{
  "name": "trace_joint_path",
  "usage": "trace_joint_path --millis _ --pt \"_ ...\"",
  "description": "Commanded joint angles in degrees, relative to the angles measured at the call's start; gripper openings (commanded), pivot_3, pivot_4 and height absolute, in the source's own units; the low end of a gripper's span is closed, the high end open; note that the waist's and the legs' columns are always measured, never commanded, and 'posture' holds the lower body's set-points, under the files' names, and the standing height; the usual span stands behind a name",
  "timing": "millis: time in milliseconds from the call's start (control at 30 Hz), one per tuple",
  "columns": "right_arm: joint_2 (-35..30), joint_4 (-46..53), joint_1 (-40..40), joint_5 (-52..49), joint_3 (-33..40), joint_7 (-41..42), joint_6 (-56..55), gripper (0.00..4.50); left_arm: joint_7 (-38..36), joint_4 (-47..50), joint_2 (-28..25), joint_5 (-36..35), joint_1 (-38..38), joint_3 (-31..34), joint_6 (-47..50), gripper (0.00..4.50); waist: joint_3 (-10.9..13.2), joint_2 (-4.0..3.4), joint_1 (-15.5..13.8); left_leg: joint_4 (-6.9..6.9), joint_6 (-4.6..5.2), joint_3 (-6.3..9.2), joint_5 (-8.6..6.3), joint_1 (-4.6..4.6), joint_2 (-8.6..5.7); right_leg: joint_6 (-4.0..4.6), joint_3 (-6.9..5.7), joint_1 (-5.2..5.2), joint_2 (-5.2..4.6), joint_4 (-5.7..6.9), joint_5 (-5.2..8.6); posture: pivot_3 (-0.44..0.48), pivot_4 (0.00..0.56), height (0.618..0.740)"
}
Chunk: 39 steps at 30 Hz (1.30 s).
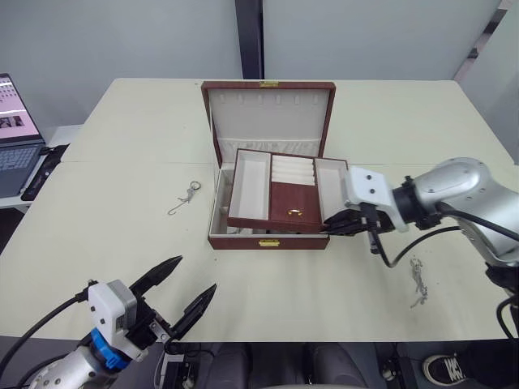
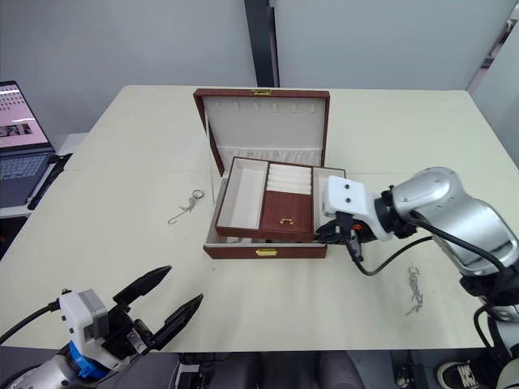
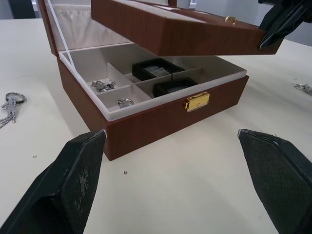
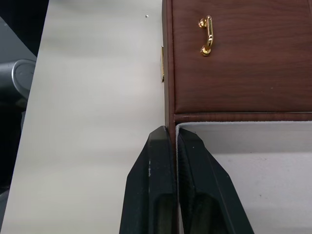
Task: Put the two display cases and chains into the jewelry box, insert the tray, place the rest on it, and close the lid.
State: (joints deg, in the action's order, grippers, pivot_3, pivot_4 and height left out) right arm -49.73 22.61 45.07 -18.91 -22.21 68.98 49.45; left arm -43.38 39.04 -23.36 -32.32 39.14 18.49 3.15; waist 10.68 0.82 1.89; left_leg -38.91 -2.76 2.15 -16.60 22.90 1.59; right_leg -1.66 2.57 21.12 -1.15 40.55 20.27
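Right tool [image 1: 336,223], closed on the tray [image 1: 280,191] wall, holds it tilted above the jewelry box [image 1: 268,231] for insertion; left tool [image 1: 182,293] waits open, empty.

The jewelry box [image 1: 268,240] sits mid-table [image 1: 122,243], lid open behind it. The tray [image 1: 284,190] hangs tilted above the box. Inside lie two display cases [image 3: 163,78], with what seem to be chains [image 3: 102,86] beside them. A keyring [image 1: 186,196] lies left of the box, a chain [image 1: 418,282] to its right; a laptop [image 1: 16,134] is far left.
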Motion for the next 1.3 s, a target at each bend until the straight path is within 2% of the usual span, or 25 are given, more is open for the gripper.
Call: trace_joint_path --millis 33,367,733,1300 --pt "2.27 -1.45 3.42 3.12 -2.07 -1.92 -0.98 0.01 1.12 2.93 1.34 0.70 2.34 0.20 -2.03 4.50 0.00 0.00 0.19 0.00 0.00 -0.03 0.00 0.00 0.00 0.00 0.00 0.02 0.00 0.01 0.00 0.000 0.150 0.740" --pt "6.24 -1.84 5.89 6.51 -6.05 -3.82 0.94 0.01 2.55 4.40 3.05 1.97 5.21 -1.00 -3.83 4.50 0.00 0.03 0.01 0.02 0.00 0.03 0.00 0.02 -0.02 0.00 -0.05 0.02 0.00 -0.01 0.00 0.000 0.150 0.740" --pt "9.39 -1.50 5.49 8.86 -8.79 -6.43 2.22 0.01 2.82 3.69 2.19 1.86 3.94 -1.29 -3.53 4.50 0.00 0.03 0.05 0.02 0.00 0.05 0.00 0.02 0.02 0.00 -0.07 0.02 0.02 0.00 0.00 0.000 0.150 0.740" --pt "9.18 -3.32 4.38 10.61 -9.95 -6.32 -0.07 0.01 3.02 3.33 1.91 2.02 3.44 -1.61 -3.24 4.50 0.00 0.03 0.03 0.02 0.01 0.05 0.00 0.02 0.01 0.00 -0.08 0.03 0.02 0.00 0.00 0.000 0.150 0.740"
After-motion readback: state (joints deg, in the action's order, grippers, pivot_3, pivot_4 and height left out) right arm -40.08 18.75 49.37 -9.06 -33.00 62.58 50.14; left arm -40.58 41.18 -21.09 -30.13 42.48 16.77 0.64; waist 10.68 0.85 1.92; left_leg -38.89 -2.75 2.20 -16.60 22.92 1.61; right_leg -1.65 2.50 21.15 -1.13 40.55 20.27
